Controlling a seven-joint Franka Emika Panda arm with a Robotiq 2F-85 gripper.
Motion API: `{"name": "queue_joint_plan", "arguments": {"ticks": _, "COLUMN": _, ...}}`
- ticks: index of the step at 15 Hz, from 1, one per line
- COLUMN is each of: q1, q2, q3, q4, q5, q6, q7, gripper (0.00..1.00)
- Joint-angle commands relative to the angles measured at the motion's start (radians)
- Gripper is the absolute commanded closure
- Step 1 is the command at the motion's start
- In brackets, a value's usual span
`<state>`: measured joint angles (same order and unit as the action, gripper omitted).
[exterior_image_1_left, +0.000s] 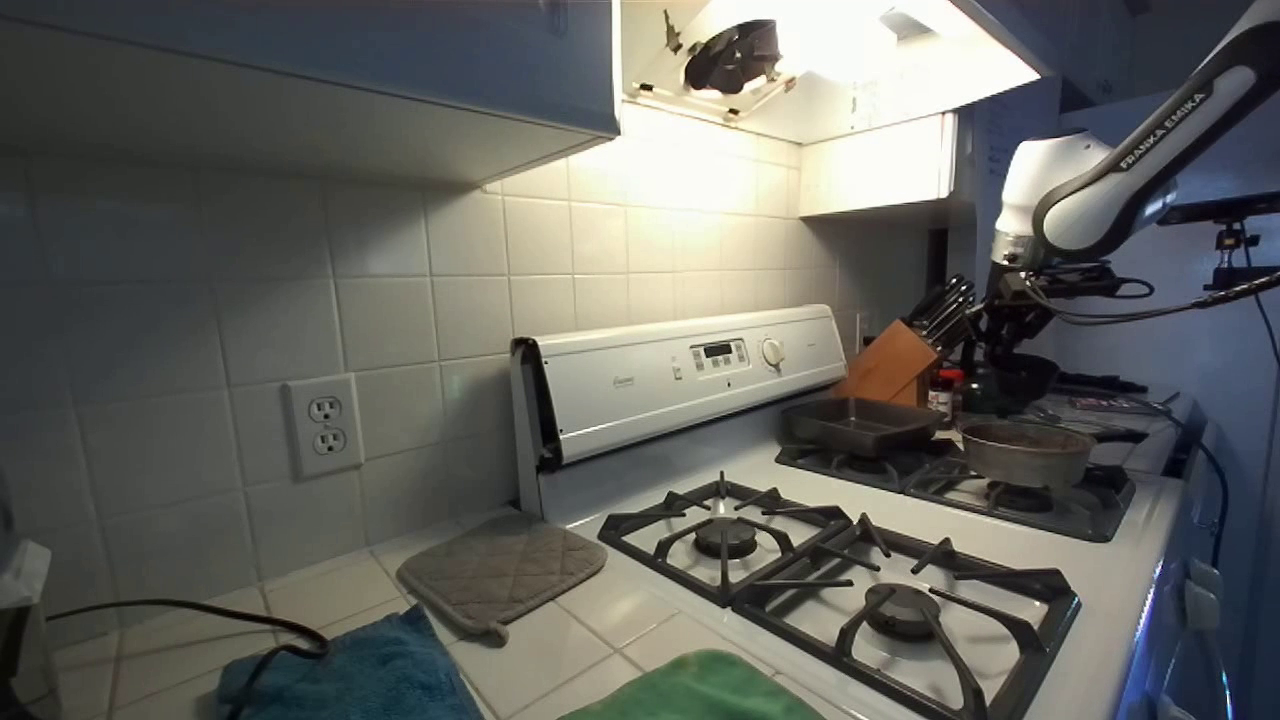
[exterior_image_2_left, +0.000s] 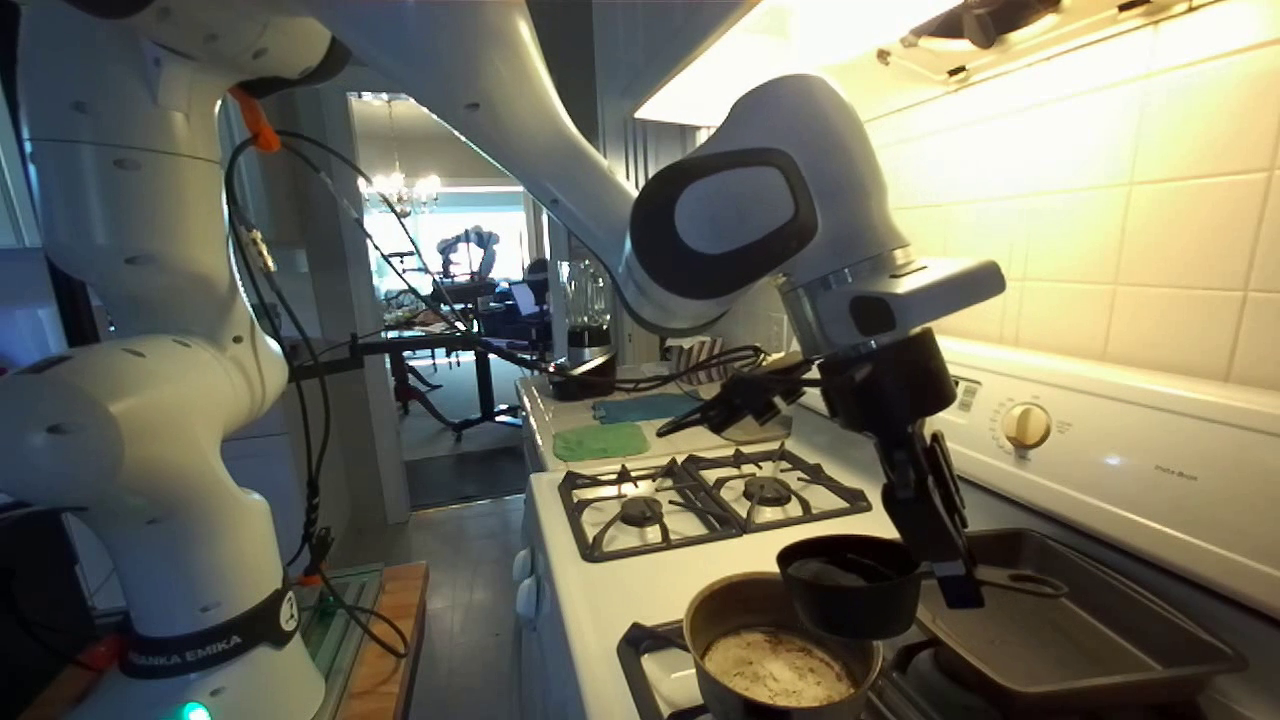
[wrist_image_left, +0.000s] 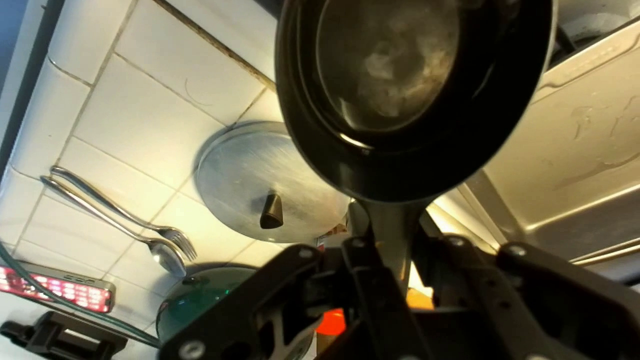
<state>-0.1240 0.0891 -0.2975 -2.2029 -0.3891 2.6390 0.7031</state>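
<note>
Gripper (wrist_image_left: 394, 227) has its jaws clamped on the handle (exterior_image_2_left: 997, 578) of the pan (wrist_image_left: 415, 95). Pan is up in the air, just ahead of the jaws, handle end poking out past them. In an exterior view, pot (exterior_image_2_left: 780, 668) sits below and left of the jaws, tray (exterior_image_2_left: 1075, 625) below and right. Wrist view: lid (wrist_image_left: 245, 185) left of the jaws, fork (wrist_image_left: 173, 237) and spoon (wrist_image_left: 167, 257) farther left.

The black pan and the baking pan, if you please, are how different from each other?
The black pan is round; the baking pan is rectangular. The gripper holds the black pan by its handle, while the baking pan rests on the stove. The baking pan looks larger than the black pan. Both are open-topped.
</note>
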Motion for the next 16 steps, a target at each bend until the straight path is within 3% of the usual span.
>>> {"name": "queue_joint_plan", "arguments": {"ticks": 1, "q1": 0.001, "q2": -0.045, "q3": 0.007, "q4": -0.046, "q5": -0.104, "q6": 0.046, "q7": 0.097, "gripper": 0.94}}
{"name": "queue_joint_plan", "arguments": {"ticks": 16, "q1": -0.002, "q2": -0.137, "q3": 0.020, "q4": -0.136, "q5": -0.493, "q6": 0.125, "q7": 0.428, "gripper": 0.94}}
